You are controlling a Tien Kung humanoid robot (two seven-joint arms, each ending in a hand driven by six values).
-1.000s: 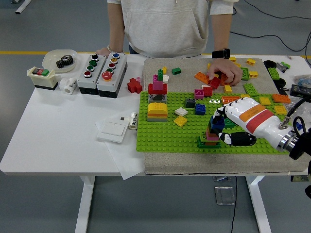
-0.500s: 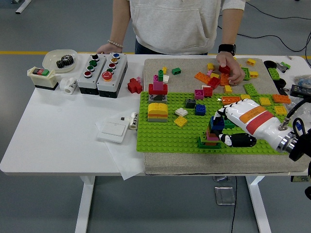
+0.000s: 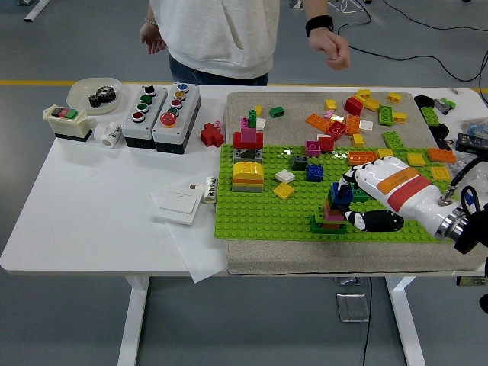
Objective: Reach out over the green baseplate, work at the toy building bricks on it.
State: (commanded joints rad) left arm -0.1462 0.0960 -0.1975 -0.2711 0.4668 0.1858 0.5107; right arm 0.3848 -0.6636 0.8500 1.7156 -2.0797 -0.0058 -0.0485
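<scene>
Bricks in a small stack (image 3: 332,210) near the baseplate (image 3: 259,210) front edge are gripped by the right hand (image 3: 366,197); next, it is judged, they must be pressed or pulled steadily.

The person's hand (image 3: 333,47), earlier laid on the loose bricks (image 3: 352,114) beyond the right hand (image 3: 364,200), is now lifted clear of the table. The other hand (image 3: 151,36) is raised too. The person's body is shifted leftward.
</scene>
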